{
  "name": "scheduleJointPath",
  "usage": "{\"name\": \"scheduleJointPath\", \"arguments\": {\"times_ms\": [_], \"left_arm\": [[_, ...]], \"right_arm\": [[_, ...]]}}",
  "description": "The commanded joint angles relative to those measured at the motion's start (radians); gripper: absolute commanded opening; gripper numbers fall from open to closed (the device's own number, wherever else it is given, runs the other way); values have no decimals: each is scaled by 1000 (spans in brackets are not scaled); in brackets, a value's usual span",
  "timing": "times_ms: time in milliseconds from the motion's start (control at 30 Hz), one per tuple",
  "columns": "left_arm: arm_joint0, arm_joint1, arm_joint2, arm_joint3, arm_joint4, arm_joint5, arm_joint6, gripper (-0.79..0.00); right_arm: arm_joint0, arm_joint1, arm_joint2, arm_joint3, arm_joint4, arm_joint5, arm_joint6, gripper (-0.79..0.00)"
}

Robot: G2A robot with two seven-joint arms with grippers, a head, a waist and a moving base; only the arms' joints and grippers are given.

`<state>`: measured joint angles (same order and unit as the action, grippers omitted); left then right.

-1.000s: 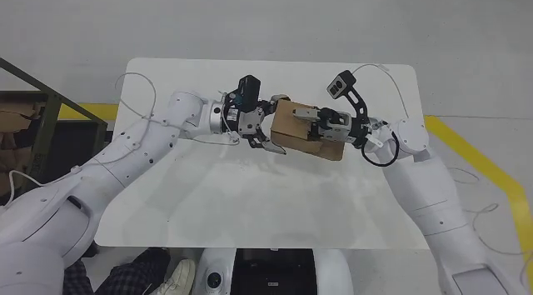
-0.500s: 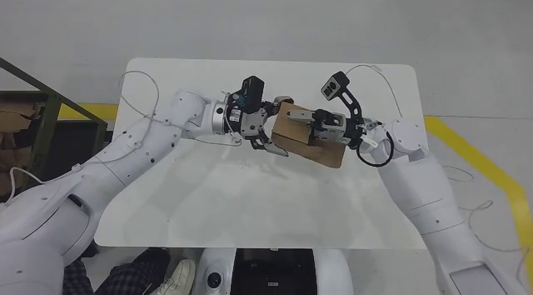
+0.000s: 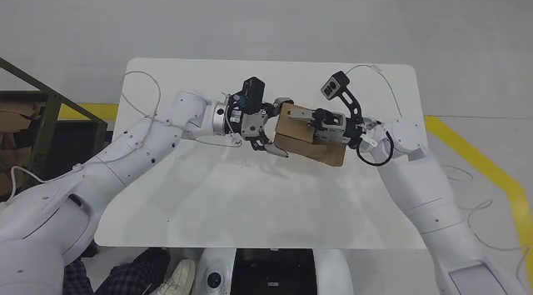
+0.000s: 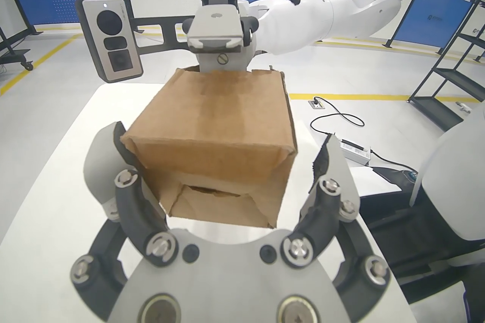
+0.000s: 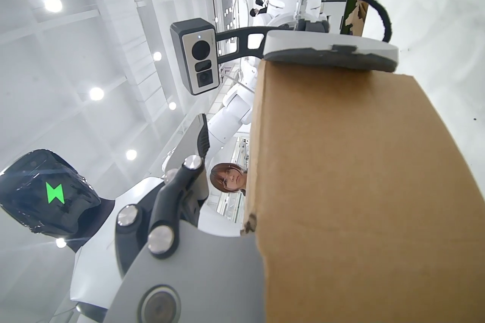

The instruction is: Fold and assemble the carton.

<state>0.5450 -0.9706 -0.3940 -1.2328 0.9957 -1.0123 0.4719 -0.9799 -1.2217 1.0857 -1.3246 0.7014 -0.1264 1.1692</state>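
The carton [image 3: 306, 132] sits just toward 2 o'clock of the worktop [image 3: 250, 203] centre. The right tool [image 3: 321, 122] steadies its 3 o'clock end, clamped between its fingers. The left tool [image 4: 222, 135], spread wide, brackets the 9 o'clock end, probably to press the tucked flaps home.

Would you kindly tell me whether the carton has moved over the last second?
Yes, slightly: the carton has turned a little, its right end shifting toward the near edge of the table.
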Motion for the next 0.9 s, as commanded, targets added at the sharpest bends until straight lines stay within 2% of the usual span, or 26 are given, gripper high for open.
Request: {"name": "scheduleJointPath", "arguments": {"times_ms": [0,33,100,167,200,433,667,867], "left_arm": [[-1,1,0,5,-5,0,-1,0],[-2,1,0,6,-7,0,-1,0],[-2,1,-1,10,-10,0,0,0],[-3,2,-2,11,-12,0,-2,0],[-3,2,-1,12,-15,0,-2,0],[3,8,-9,24,-17,0,10,0],[25,28,-50,67,-24,0,59,0],[37,40,-62,40,-25,0,49,0]], "right_arm": [[-3,2,8,0,-4,2,2,-557],[-5,3,12,-1,-5,2,2,-560],[-8,5,17,-4,-8,4,5,-619],[-12,7,22,-7,-12,7,8,-754],[-13,7,23,-9,-14,8,8,-785],[-18,11,36,-12,-17,11,12,-785],[-21,16,53,-11,-24,12,13,-785],[-20,18,55,-20,-35,13,14,-785]]}}
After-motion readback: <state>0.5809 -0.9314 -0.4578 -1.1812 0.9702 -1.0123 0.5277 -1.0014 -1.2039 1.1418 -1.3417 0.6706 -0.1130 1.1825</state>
